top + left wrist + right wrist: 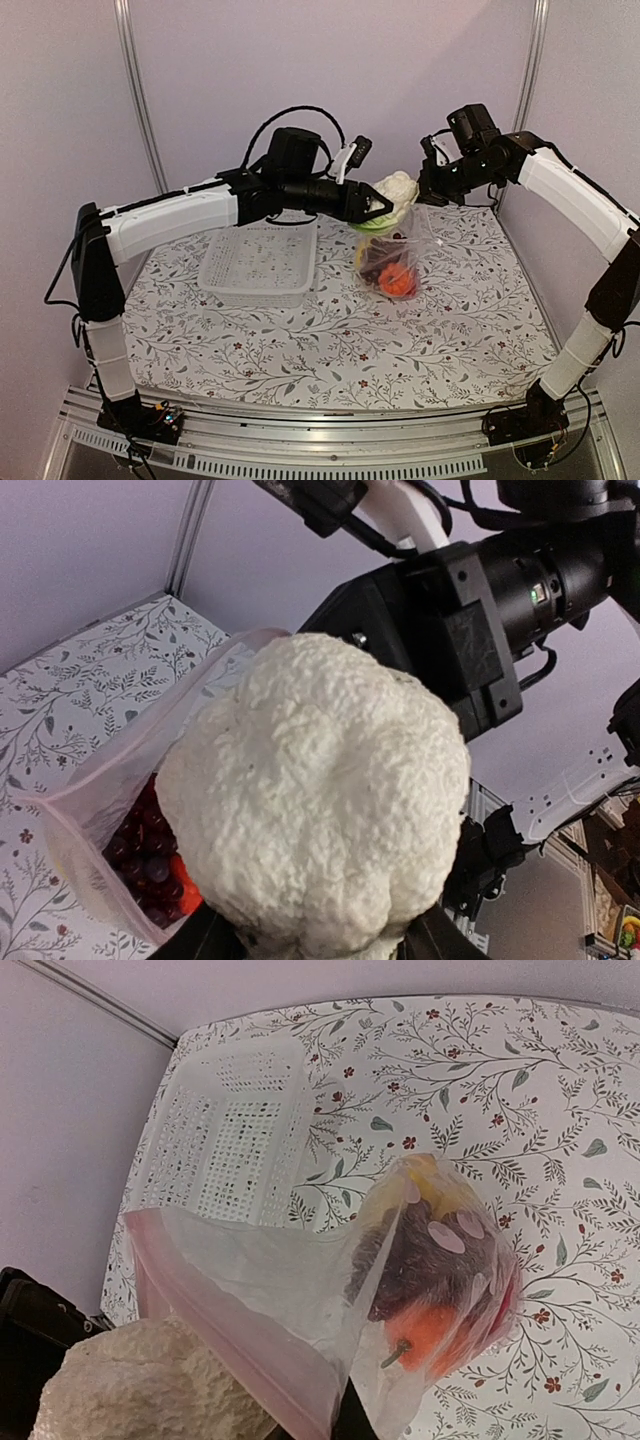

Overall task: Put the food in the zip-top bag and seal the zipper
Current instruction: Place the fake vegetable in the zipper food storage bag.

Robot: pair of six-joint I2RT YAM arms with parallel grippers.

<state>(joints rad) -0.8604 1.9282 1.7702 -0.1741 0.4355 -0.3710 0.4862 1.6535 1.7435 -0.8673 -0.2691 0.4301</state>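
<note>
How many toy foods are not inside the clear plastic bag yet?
1: the white bumpy toy cauliflower, gripped by the left gripper just above the clear plastic bag's open mouth. Others might be hidden from view.

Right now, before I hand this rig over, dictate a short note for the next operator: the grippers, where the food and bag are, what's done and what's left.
Left gripper: shut on the cauliflower, held at the mouth of the zip-top bag, not yet inside.
Right gripper: shut on the bag's top edge, holding the mouth open.
Done: grapes, orange fruit and a yellow piece are in the bag; the other pieces can't be told apart.
Basket: left of the bag.
Left to do: drop in the cauliflower, then press the zipper shut.
</note>
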